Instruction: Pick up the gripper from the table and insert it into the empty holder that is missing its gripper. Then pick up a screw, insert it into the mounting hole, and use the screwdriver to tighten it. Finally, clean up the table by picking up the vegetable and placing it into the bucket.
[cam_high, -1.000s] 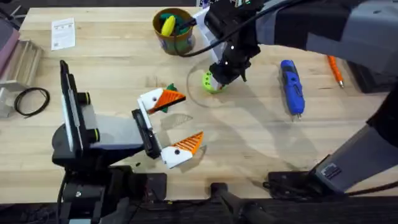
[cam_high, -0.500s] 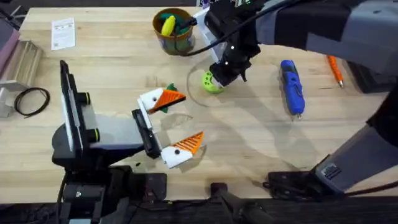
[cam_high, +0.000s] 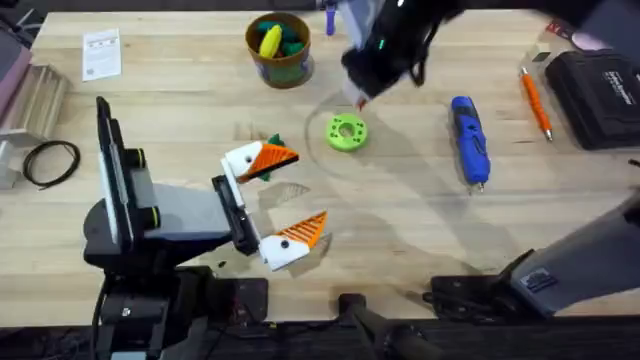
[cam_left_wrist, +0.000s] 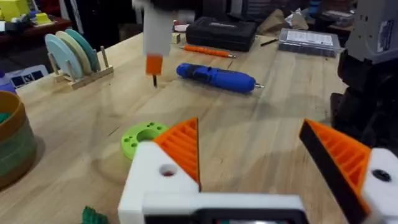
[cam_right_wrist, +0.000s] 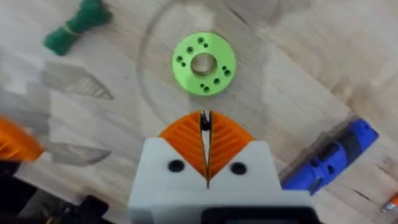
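- the left gripper (cam_high: 272, 200) sits nearest the arm bases, held above the wooden worktop (cam_high: 400, 240), its white fingers (cam_left_wrist: 165, 171) with orange pads spread wide apart and holding nothing.
- the vegetable (cam_high: 270, 160), dark green, lies on the worktop below the far finger of the left gripper.
- the green disc lies flat with its centre hole up, beside the left gripper's far finger and on the near side of the bucket.
- the right gripper (cam_right_wrist: 206, 127) hangs above the worktop just beyond the green disc, its orange pads pressed together on a small dark screw (cam_right_wrist: 204, 123).
- the screwdriver (cam_high: 469, 139), blue, lies on the worktop to the right of the green disc, well apart from it, tip toward the arm bases.
- the bucket (cam_high: 279, 49) stands upright beyond the green disc, with yellow and green toys inside.
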